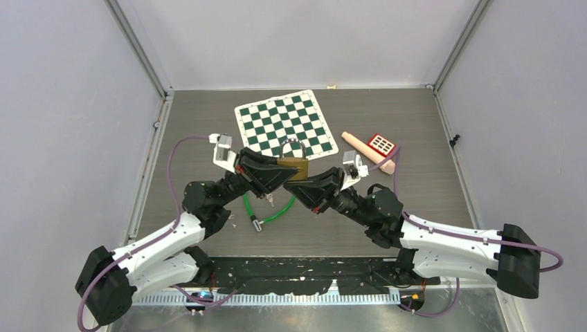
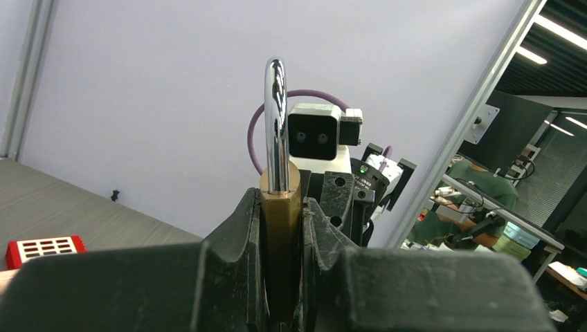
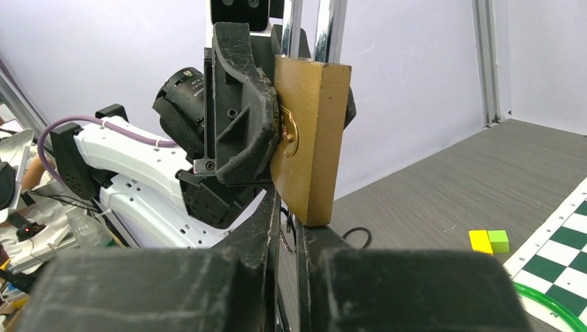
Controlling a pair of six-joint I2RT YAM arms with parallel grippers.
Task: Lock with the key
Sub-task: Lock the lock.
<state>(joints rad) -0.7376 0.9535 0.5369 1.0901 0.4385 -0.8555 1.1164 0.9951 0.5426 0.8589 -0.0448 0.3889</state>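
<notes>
A brass padlock (image 1: 295,168) with a raised steel shackle (image 1: 293,146) is held upright above the table in my left gripper (image 1: 285,173), which is shut on its body. In the left wrist view the padlock (image 2: 280,228) stands edge-on between the jaws. My right gripper (image 1: 302,185) sits just under and to the right of the padlock. In the right wrist view its fingers (image 3: 266,221) are almost closed right below the padlock's bottom edge (image 3: 311,152), with a key ring (image 3: 285,238) in the narrow gap. The key blade is hidden. Spare keys (image 1: 270,200) dangle below.
A green-and-white chessboard mat (image 1: 285,123) lies behind the grippers. A green cable loop (image 1: 273,213) lies on the table under them. A beige cylinder (image 1: 367,152) and a red block (image 1: 381,144) lie at the right. Small yellow and green blocks (image 3: 489,241) sit by the mat.
</notes>
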